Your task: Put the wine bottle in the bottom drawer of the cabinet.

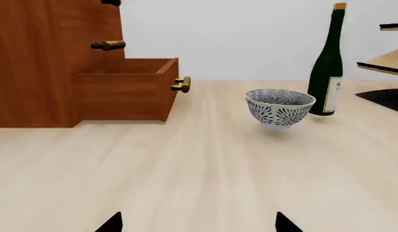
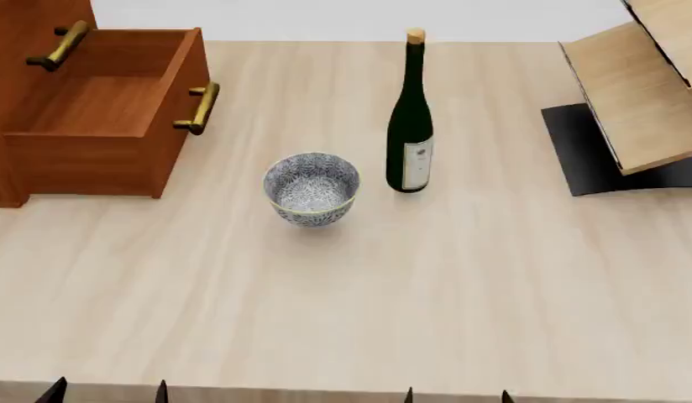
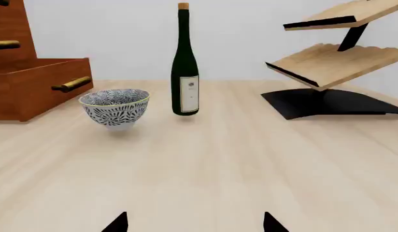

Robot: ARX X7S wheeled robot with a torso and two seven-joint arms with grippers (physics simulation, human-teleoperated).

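While both arms hang back at the near edge of the table point(image 2: 458, 302), the scene ahead of them runs from cabinet to rack. The left gripper point(image 2: 108, 391) shows only two dark fingertips, spread apart with nothing between them. Well ahead of it and a little to its left stands the cabinet point(image 2: 10, 101), with the bottom drawer point(image 2: 105, 105) pulled out and open, its brass handle point(image 2: 201, 107) facing toward the bottle's side. The patterned bowl point(image 2: 311, 187) sits ahead of the gap between the two grippers, nearer the left one's line.

The right gripper point(image 2: 456, 395) likewise shows two separated tips, holding nothing. The wine bottle point(image 2: 410, 126) stands upright on the table, well ahead of this gripper and slightly to its left, just beside the bowl but apart from it, label toward the robot. Farther ahead and to the right gripper's right stands the pale slanted rack point(image 2: 637, 92) on a black base.
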